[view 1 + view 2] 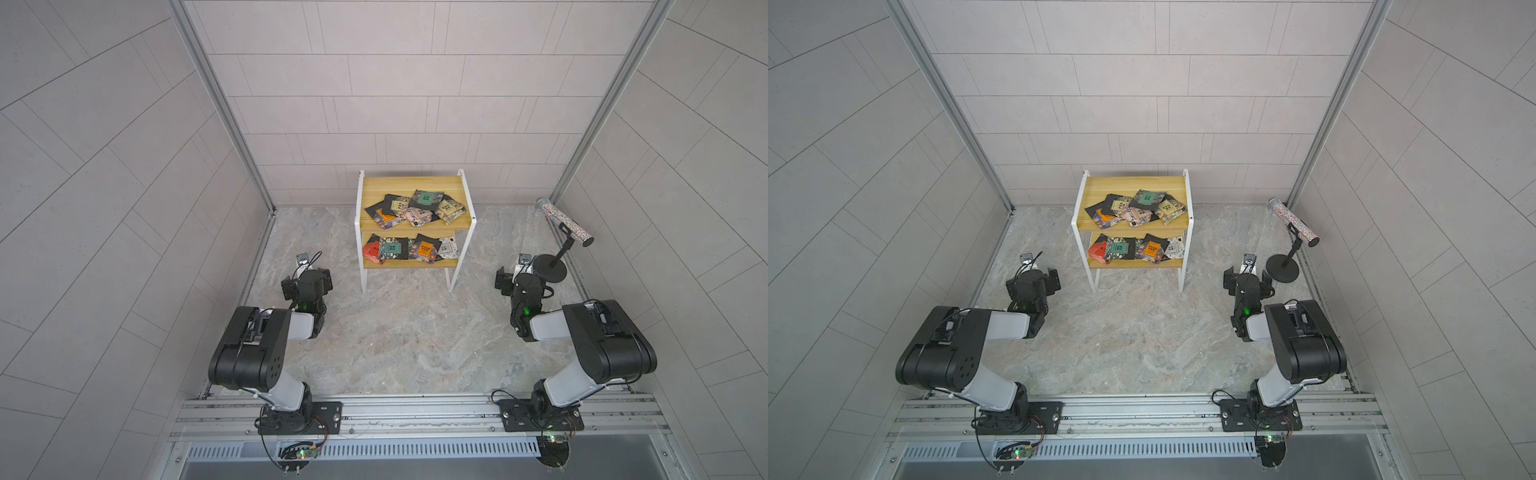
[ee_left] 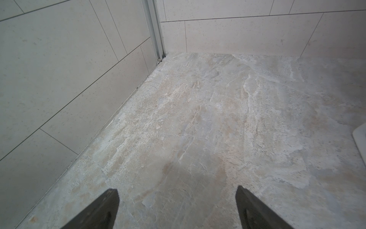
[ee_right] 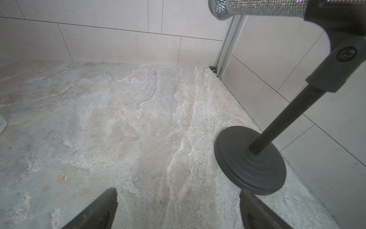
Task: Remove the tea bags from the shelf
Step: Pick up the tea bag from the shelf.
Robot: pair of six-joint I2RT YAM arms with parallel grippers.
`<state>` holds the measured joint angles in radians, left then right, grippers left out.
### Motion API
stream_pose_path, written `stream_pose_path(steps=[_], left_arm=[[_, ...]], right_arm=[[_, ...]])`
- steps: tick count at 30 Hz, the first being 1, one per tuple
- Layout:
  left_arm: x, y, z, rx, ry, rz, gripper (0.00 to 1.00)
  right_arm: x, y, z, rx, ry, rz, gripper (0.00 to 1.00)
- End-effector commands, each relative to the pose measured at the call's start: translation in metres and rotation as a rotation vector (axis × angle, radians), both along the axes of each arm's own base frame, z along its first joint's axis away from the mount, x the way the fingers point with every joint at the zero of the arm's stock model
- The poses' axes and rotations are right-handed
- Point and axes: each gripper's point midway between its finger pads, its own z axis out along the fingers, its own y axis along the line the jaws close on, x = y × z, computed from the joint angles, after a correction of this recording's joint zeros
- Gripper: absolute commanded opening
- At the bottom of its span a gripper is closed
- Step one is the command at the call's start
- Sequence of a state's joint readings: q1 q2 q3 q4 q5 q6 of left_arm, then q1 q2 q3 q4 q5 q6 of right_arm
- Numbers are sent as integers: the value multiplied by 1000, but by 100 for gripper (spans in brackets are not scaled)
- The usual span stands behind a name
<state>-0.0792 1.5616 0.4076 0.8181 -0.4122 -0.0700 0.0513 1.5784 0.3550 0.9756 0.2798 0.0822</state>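
Observation:
The shelf [image 1: 399, 185] [image 1: 1121, 185], two yellowish boards in a white frame, stands against the back wall in both top views. Several tea bags lie overlapping on its upper board [image 1: 417, 208] [image 1: 1136, 209], and several more on its lower board [image 1: 409, 249] [image 1: 1136, 249]. My left gripper [image 1: 306, 275] [image 2: 176, 189] hovers low over the stone floor, left of the shelf's front legs, open and empty. My right gripper [image 1: 524, 276] [image 3: 178, 190] is to the right of the shelf, also open and empty. Neither wrist view shows any tea bags.
A black round-based stand [image 1: 549, 268] [image 3: 249, 160] carrying a glittery tube [image 1: 567, 224] [image 3: 263, 8] stands just beyond my right gripper, close to one finger. Tiled walls enclose the floor on three sides. The arms' mounting rail [image 1: 415, 411] runs along the front.

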Motion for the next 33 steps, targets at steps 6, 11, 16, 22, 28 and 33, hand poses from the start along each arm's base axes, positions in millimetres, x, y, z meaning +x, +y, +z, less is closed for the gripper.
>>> stream_pose_path(steps=[6, 11, 16, 22, 28, 33], left_arm=[[2, 1, 8, 4, -27, 6, 100], [3, 6, 21, 8, -24, 41, 100], [-2, 22, 63, 9, 28, 152, 100], [-10, 22, 129, -148, -70, 188, 100], [-15, -11, 175, -373, -7, 54, 100], [-29, -44, 212, -501, 1, -106, 89]], right_arm=[[1, -1, 3, 5, -8, -7, 100], [-2, -4, 22, -1, 14, -27, 100], [5, -4, 72, 61, 27, -37, 100], [11, 7, 142, 198, -30, -15, 100], [-6, 26, 200, 496, 13, 5, 100], [-5, 73, 251, 760, -16, 305, 85]])
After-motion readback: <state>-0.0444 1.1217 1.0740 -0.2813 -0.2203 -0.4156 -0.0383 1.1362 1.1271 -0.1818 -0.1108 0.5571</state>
